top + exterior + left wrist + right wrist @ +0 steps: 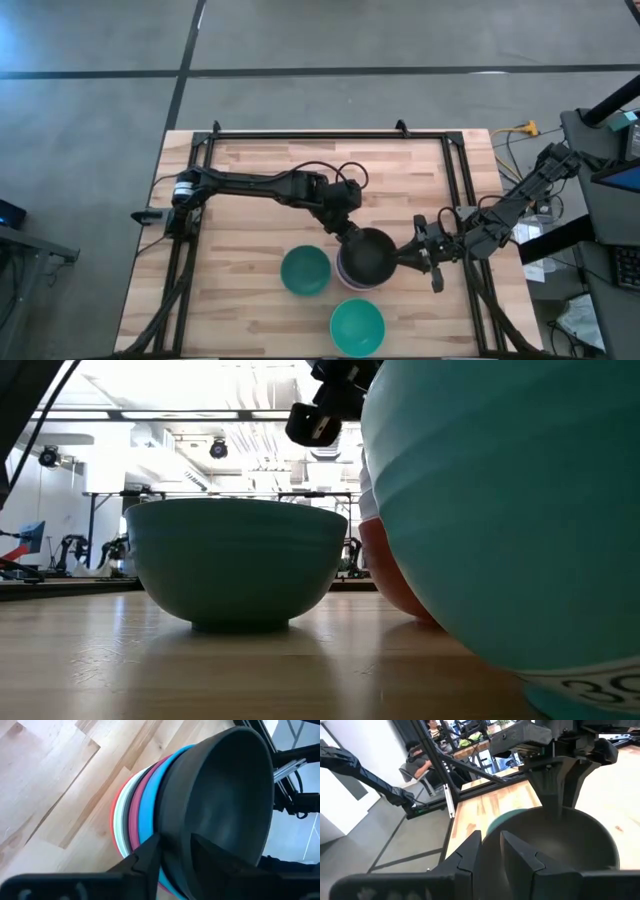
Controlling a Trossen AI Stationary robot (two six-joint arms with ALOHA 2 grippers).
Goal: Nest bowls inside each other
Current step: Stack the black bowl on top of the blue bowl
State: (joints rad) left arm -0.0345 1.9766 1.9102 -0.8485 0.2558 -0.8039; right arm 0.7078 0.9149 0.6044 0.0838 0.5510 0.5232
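Black bowl (pixel 368 254) atop nested stack (pixel 131 815) mid-surface, rim clenched by left end effector (pixel 349 236) and right end effector (pixel 408 256); seat level, press evenly, release one side first.

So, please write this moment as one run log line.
left gripper: shut on black bowl | right gripper: same rim | stack: beneath

- The wooden table (pixel 250 290) lies under me, pale butcher-block planks, with a black metal frame (pixel 330 135) along its 12 o'clock edge and down both sides.
- Past the table's 3 o'clock edge I see a yellow cable (pixel 522 130) among dark equipment.
- In my right wrist view a person (pixel 422 762) sits beyond the table.
- The grey floor (pixel 90 100) surrounds the table.
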